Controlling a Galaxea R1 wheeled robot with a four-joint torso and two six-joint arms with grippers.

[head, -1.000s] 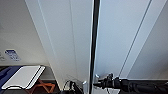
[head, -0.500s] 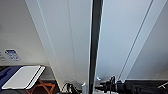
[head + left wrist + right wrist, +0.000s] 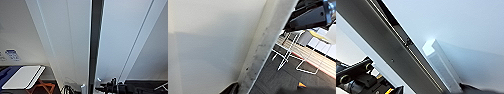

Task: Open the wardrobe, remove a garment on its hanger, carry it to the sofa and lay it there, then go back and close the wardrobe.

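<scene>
Up close, the tall white two-door wardrobe (image 3: 75, 45) is seen slightly ajar, both grippers are fully open, and the right gripper (image 3: 110, 88) by the small white handle (image 3: 442, 66) could slip off.

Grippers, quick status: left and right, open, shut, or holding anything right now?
Left gripper: low at the left wardrobe door; open, holding nothing.
Right gripper: by the right door's handle; open, holding nothing.
</scene>
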